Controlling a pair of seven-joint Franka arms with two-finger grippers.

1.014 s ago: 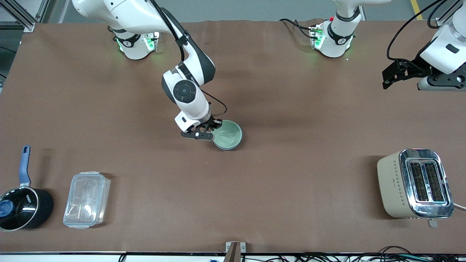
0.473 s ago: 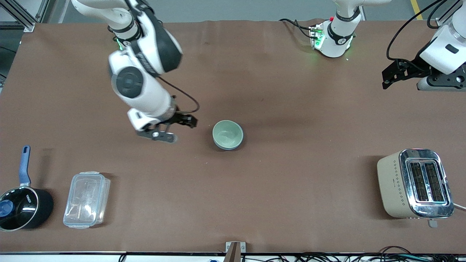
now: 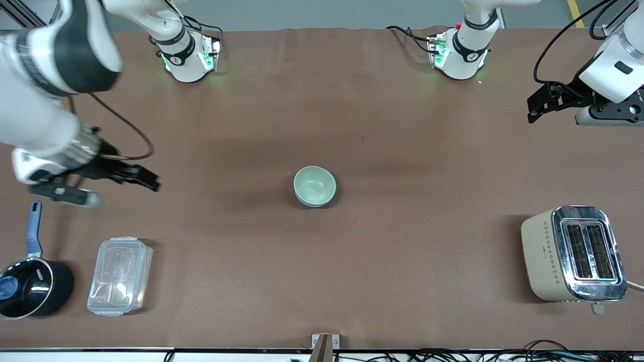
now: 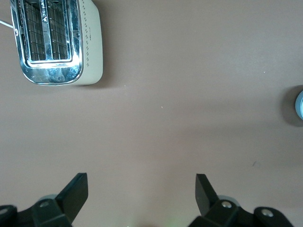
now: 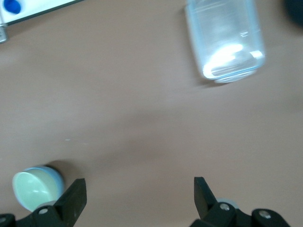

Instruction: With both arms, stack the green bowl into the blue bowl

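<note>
The green bowl (image 3: 314, 184) sits nested in the blue bowl (image 3: 315, 204) at the middle of the table; only the blue bowl's outer wall shows under it. The right wrist view shows the green inside (image 5: 32, 190) and the blue wall (image 5: 57, 175). My right gripper (image 3: 125, 193) is open and empty over bare table toward the right arm's end, well away from the bowls; it also shows in its wrist view (image 5: 139, 182). My left gripper (image 3: 556, 116) waits open and empty at the left arm's end, and its wrist view shows it over bare table (image 4: 142, 178).
A beige and chrome toaster (image 3: 573, 254) stands near the front camera at the left arm's end, also in the left wrist view (image 4: 57, 42). A clear plastic container (image 3: 119, 275) and a black saucepan with a blue handle (image 3: 31, 286) lie near the front camera at the right arm's end.
My right gripper left the green bowl's rim and swung away toward the right arm's end of the table. The bowls stayed put. The left arm has not moved.
</note>
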